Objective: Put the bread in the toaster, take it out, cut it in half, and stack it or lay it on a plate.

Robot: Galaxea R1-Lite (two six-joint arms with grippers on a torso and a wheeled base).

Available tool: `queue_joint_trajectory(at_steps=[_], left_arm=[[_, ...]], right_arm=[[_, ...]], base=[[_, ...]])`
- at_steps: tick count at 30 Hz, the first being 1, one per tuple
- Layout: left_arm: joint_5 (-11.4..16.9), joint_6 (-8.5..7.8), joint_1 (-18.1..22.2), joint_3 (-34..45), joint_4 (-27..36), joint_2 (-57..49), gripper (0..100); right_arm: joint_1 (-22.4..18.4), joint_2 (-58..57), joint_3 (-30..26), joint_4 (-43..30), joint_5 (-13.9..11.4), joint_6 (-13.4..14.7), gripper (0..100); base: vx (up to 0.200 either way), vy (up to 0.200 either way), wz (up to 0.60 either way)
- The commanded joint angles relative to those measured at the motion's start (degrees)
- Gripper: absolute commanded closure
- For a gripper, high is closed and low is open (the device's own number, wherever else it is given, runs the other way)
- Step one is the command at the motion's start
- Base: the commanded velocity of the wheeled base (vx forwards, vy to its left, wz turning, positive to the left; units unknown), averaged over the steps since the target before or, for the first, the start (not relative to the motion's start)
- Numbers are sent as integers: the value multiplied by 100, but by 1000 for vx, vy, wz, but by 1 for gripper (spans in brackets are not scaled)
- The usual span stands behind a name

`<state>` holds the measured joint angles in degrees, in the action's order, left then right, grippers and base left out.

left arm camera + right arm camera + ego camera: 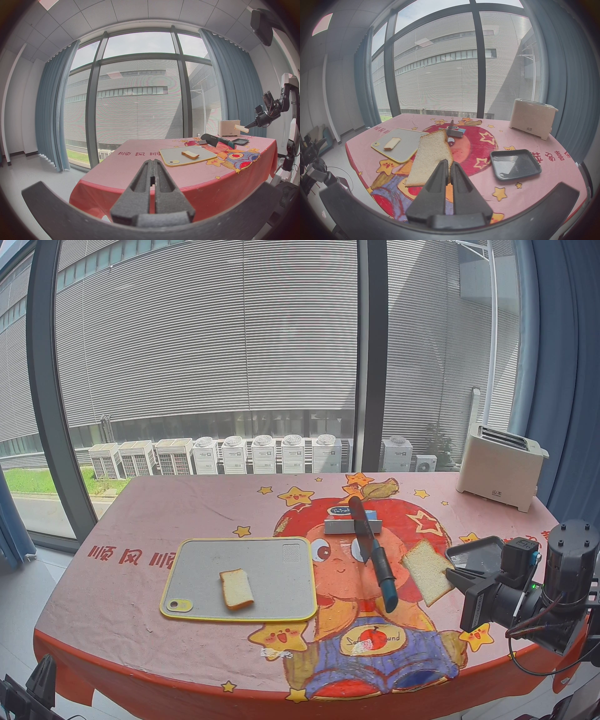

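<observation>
Head view: right gripper (451, 575) pinches a slice (427, 570) by one edge, clear of the table (156, 509), probably so it can be laid flat on the black plate beside the gripper. Left gripper (153, 165) hangs closed, empty.

Table (156, 509) draped in a pink cartoon cloth. Lying flat toward the left: grey, yellow-rimmed cutting board (269, 577). At centre, small grey knife rest (340, 525), with a dark knife (375, 552) propped across it, handle toward the near edge. Far right corner: beige toaster (500, 474), upright. Nearer on the right: black plate (478, 552).
</observation>
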<state>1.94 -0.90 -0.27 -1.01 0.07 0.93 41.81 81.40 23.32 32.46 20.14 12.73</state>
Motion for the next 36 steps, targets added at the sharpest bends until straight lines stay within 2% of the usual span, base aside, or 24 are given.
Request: queue_joint_trajectory(at_steps=[1,5,16,21,28,31,36], left_arm=[[0,2,0,92,1,-93,100],[0,-6,0,92,1,-93,100],[0,-15,0,92,1,-93,100],[0,-15,0,92,1,-93,100],[0,-15,0,92,1,-93,100],[0,-15,0,92,1,-93,100],[0,-15,0,92,1,-93,100]], right_arm=[[2,25,-21,6,-1,-7,100],[-24,69,-38,50,-10,2,100],[-86,61,-91,58,-72,2,100],[-279,104,-82,58,-124,11,100],[-604,210,-38,67,-397,19,100],[-965,430,6,76,-669,2,100],[-1343,755,164,76,-942,19,100]], base=[[0,-200,0],[0,-200,0],[0,0,0],[0,0,0],[0,0,0],[0,0,0],[0,0,0]])
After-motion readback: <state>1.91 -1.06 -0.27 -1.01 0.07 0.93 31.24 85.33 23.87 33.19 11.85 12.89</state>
